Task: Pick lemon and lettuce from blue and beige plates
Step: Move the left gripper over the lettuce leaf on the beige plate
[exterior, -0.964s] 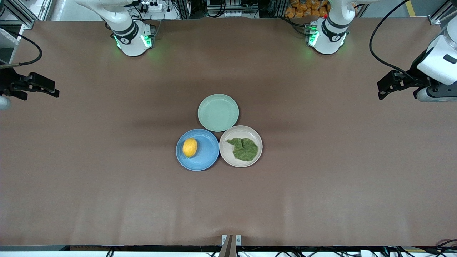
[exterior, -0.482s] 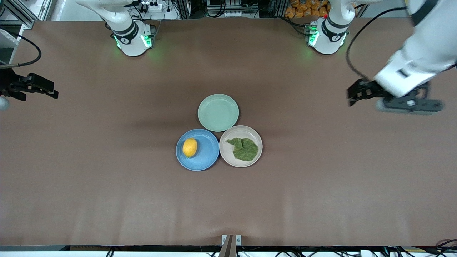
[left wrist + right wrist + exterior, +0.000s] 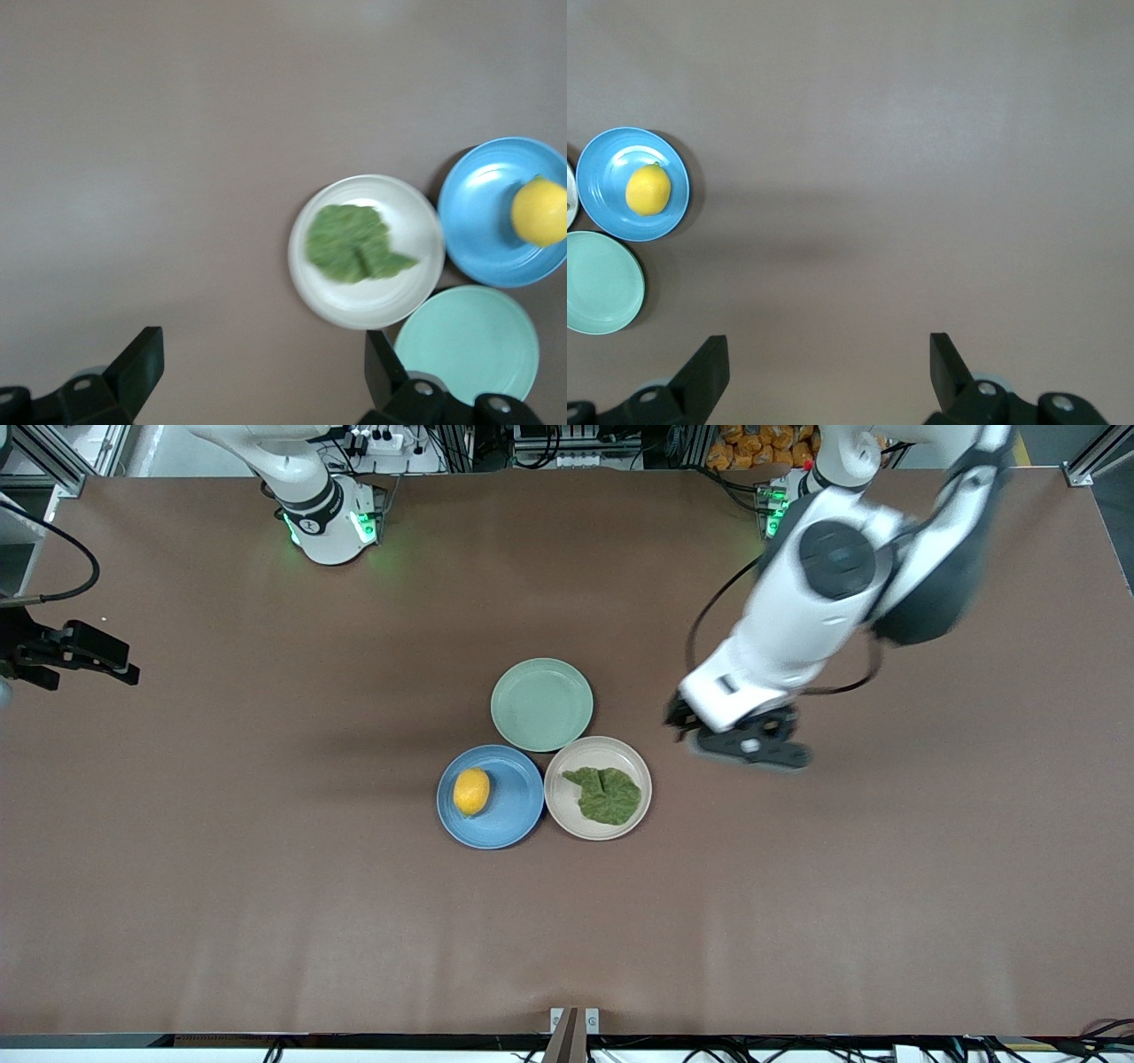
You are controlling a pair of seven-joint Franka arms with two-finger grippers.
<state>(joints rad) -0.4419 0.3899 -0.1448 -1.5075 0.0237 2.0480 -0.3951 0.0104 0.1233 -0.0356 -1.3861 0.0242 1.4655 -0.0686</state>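
I see the lemon (image 3: pixel 471 792) on the blue plate (image 3: pixel 514 821) and the lettuce (image 3: pixel 606 794) on the beige plate (image 3: pixel 570 815), both mid-table, touching side by side, nearer the front camera than the mint-green plate (image 3: pixel 541 704). My left end effector (image 3: pixel 684 724) hangs over bare table (image 3: pixel 266 921) just beside the beige plate, toward the left arm's end, fingers spread. My right end effector (image 3: pixel 126 675) waits at the table edge on the right arm's end, fingers spread too.
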